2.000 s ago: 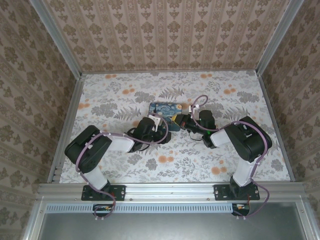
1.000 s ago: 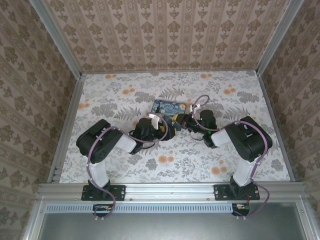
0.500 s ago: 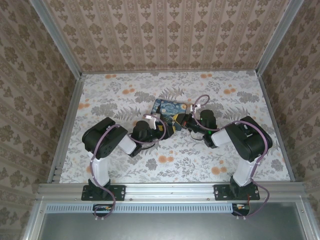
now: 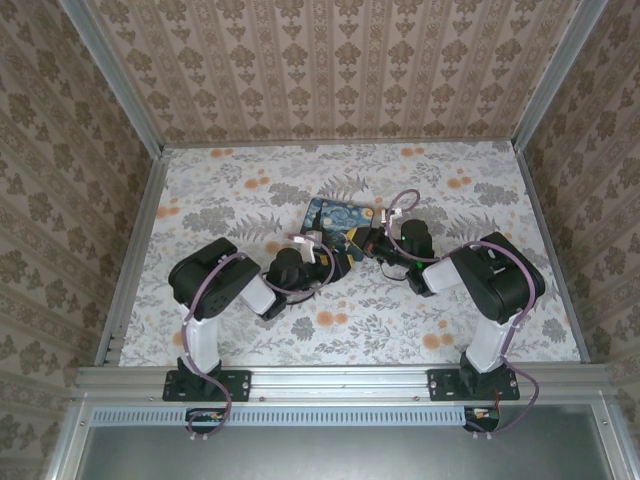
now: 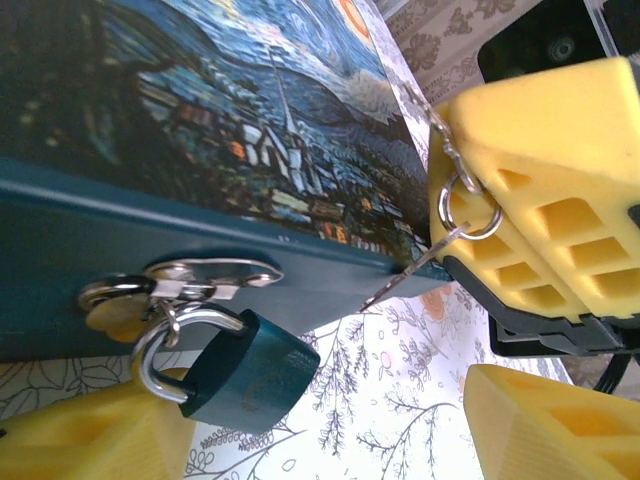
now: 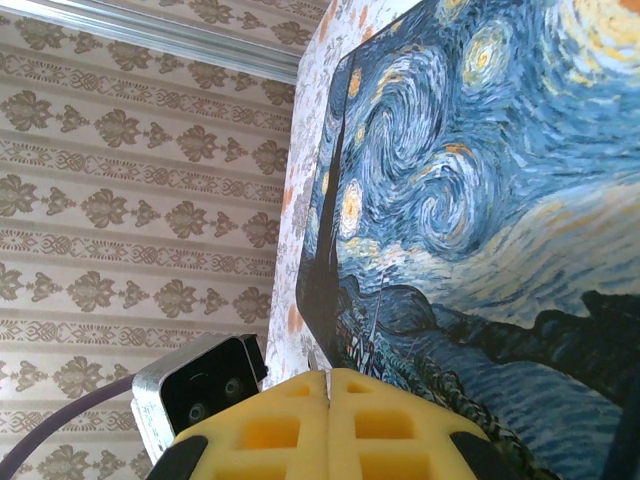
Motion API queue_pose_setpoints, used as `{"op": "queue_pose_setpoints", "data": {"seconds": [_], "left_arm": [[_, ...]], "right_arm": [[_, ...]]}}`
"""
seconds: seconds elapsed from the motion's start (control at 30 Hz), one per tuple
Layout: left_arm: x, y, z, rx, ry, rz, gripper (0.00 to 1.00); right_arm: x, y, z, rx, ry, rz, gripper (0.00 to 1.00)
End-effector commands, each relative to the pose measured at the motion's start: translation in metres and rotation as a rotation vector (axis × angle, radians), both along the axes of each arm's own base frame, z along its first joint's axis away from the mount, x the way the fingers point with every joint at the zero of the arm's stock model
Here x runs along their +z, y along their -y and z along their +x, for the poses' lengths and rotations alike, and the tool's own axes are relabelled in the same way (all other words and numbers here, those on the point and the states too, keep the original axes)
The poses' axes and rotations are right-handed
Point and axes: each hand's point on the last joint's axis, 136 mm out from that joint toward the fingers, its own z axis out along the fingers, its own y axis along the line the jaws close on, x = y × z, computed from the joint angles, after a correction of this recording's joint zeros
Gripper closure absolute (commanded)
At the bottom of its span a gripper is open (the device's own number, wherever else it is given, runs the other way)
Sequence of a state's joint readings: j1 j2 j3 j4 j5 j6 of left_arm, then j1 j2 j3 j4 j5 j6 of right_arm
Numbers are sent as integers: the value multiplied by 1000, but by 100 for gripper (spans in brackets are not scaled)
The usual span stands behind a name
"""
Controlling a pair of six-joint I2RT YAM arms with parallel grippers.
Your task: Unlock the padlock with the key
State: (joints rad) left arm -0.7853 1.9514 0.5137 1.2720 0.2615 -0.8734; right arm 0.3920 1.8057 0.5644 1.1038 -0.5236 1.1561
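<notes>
The left claw (image 5: 320,400) is open under the padlock (image 5: 245,375) on the box (image 5: 200,120). The right claw (image 6: 328,388) grips the key (image 5: 410,275).

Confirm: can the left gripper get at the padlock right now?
Probably yes. In the left wrist view the padlock hangs from the hasp on the painted box, between the open fingers of the left gripper and close to one of them. Nothing sits between them.
</notes>
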Motion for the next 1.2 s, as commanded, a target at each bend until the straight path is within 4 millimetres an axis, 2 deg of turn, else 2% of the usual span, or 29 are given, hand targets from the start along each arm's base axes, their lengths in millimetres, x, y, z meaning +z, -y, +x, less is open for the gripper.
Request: {"op": "queue_pose_setpoints", "data": {"seconds": [0.0,0.27,0.7,1.17], "left_arm": [[-25,-9,0,57,-67,39,29],[-22,-12,7,99,-63,31,31],[-18,-11,4,102,-67,13,53],[-23,-8,8,110,-86,9,66]], "right_arm": [[-20,7,-4,-25,-49,-28,100],[-21,8,-3,-29,-49,-27,100],[-24,8,-2,-29,-54,-22,100],[-25,8,-4,-26,-57,-17,100]]}}
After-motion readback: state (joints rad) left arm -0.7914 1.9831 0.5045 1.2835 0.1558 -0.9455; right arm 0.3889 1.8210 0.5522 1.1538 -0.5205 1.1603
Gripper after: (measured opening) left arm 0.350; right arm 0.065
